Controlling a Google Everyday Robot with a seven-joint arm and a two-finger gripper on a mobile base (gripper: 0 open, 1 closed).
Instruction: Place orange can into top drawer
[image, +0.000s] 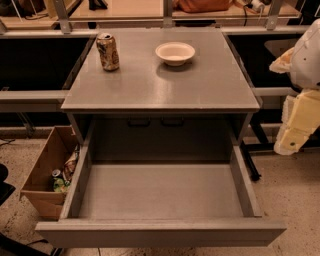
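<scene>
Small orange-brown mottled aluminium can (108, 51) upright, far-left on grey cabinet top (200, 85). Cream gripper (295, 125) off at right edge (open or closed, can't tell). Best to grab mid-body, keep level, lower into wide shallow grey open drawer (160, 192).

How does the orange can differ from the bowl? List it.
The orange can is tall and mottled; the bowl is low, wide and cream. The can stands near the left edge, the bowl nearer the middle. Both sit on the cabinet top. The tool hangs at right.
</scene>
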